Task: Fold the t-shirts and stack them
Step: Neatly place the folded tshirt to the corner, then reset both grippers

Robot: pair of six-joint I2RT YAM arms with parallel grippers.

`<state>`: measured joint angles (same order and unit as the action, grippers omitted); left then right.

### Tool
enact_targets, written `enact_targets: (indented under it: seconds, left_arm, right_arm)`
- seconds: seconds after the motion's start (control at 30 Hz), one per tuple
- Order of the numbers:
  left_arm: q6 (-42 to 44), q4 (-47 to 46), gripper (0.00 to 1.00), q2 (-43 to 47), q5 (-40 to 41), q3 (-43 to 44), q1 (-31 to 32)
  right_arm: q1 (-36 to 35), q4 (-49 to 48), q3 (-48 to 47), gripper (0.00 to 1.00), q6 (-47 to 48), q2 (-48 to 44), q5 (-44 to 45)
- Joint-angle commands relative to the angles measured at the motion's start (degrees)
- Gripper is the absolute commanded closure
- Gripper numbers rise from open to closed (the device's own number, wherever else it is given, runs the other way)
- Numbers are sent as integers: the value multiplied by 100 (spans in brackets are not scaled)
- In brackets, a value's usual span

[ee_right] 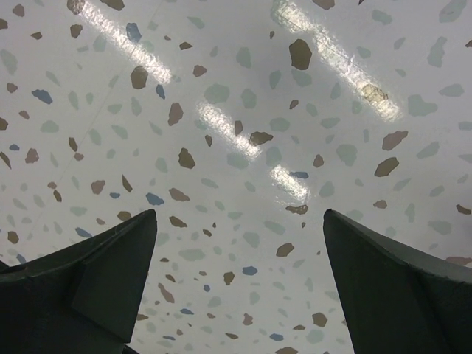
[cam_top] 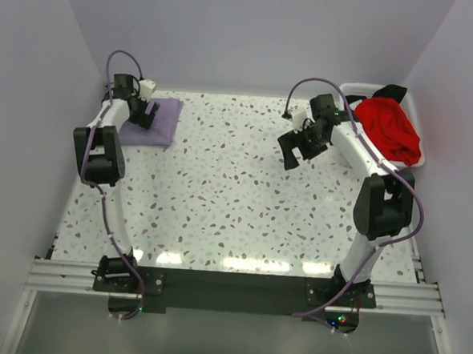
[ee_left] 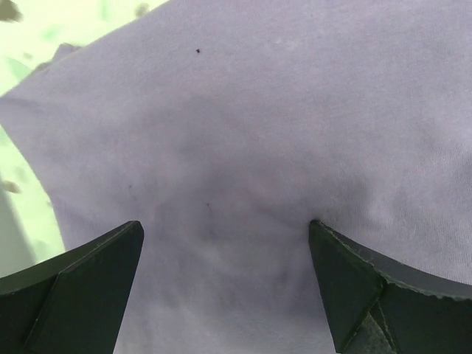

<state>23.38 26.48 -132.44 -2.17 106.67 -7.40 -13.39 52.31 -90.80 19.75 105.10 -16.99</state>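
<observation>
jaws on both sides gape empty, and we fear the left gripper (ee_left: 226, 228), seemingly touching the folded lavender t-shirt (ee_left: 243, 110), could snag and undo it.

Looked down on a glossy white desk (cam_top: 220, 184) flecked with brown, grey and blue chips, closed in by plain pale walls (cam_top: 253, 34) at the back and on both sides. Caught bright streaks of overhead light (cam_top: 239, 263) mirrored near its front edge, just ahead of an aluminium rail (cam_top: 62, 277).
</observation>
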Motion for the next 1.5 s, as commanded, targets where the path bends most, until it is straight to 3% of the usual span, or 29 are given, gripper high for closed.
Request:
enact_targets:
  seconds: [0.0, 0.3, 0.67, 0.83, 1.07, 1.47]
  left_arm:
    - [1168, 499, 0, -651, 384, 266, -174]
    - [1292, 262, 0, -1030, 332, 1066, -420]
    - [1609, 436, 0, 771, -670, 1075, -473]
    - [1153, 988, 0, 1562, -1187, 444, -473]
    - [291, 1369, 0, 1880, -1338, -488, -508]
    - [88, 1132, 0, 1345, -758, -1272, -526]
  right_arm:
    - [47, 103, -288, 1, 117, 54, -23]
    - [73, 235, -359, 1, 179, -7, -23]
    - [73, 209, -385, 1, -15, -130, -225]
    - [64, 130, -315, 1, -85, -192, -269]
    - [73, 121, -350, 1, -173, -192, -357]
    - [73, 51, -271, 1, -147, -121, -375]
